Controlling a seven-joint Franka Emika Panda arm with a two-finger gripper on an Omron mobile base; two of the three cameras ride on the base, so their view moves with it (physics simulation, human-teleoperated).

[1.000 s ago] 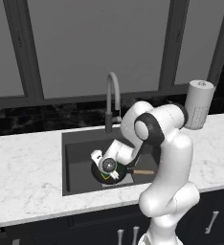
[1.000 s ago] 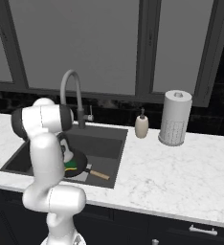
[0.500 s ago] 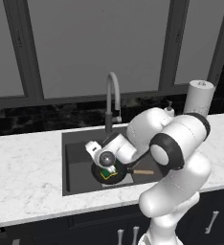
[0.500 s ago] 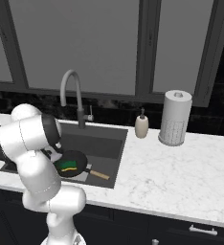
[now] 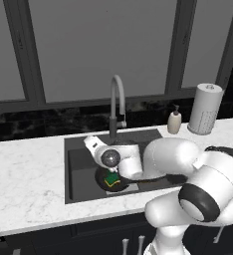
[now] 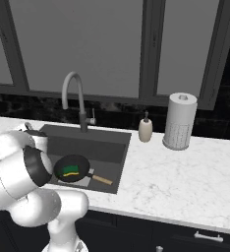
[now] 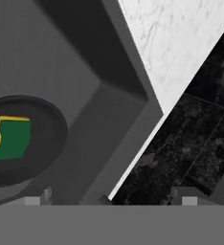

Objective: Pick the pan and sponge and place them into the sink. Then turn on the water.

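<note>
Pan [image 6: 71, 168] with sponge [image 6: 69, 171] lies in sink [image 6: 118, 162]; faucet [image 6: 73, 98] is dry; gripper's [image 7: 141, 200] spread cannot be told.

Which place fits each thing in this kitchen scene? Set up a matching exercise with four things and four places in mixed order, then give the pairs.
Things:
1. sponge
2. pan
3. soap bottle
4. paper towel roll

Places:
A. on the sink floor
B. counter, right of the soap bottle
C. inside the pan
D. counter, between sink and paper towel roll

Pairs: 1-C, 2-A, 3-D, 4-B
</note>
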